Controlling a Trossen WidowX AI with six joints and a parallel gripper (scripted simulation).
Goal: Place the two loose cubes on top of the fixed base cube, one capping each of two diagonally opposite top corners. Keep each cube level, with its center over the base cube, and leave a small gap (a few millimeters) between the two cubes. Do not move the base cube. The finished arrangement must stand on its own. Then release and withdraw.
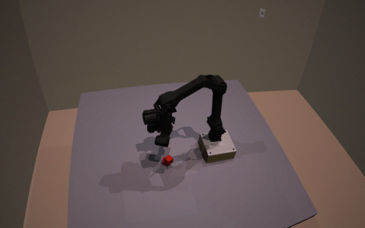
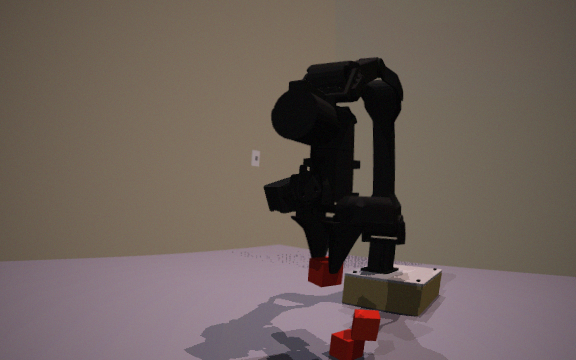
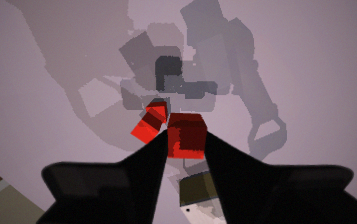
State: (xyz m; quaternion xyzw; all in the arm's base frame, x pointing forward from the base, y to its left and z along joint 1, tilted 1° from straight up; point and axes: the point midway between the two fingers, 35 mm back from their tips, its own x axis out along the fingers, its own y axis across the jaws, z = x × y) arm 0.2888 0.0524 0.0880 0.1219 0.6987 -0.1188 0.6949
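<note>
The red base cube [image 1: 164, 162] [image 2: 345, 346] [image 3: 157, 110] sits on the table. A second red cube [image 1: 169, 159] [image 2: 366, 325] [image 3: 144, 132] rests on it, roughly level and offset over one top corner, overhanging to the right in the exterior view. My gripper [image 2: 327, 263] [image 3: 185, 133] is shut on the other loose red cube [image 2: 317, 274] [image 3: 186, 127], held roughly level in the air, higher than the stacked cube and to its left in the exterior view. In the top view the held cube is almost wholly hidden behind the gripper. The wrist view shows the stacked pair just left of the held cube.
The arm's box-shaped mount [image 1: 217, 148] [image 2: 380, 295] [image 3: 199, 189], with a white top, stands behind the cubes in the exterior view and to their right in the top view. Shadows of the arm fall across the table [image 1: 106, 126] around the cubes.
</note>
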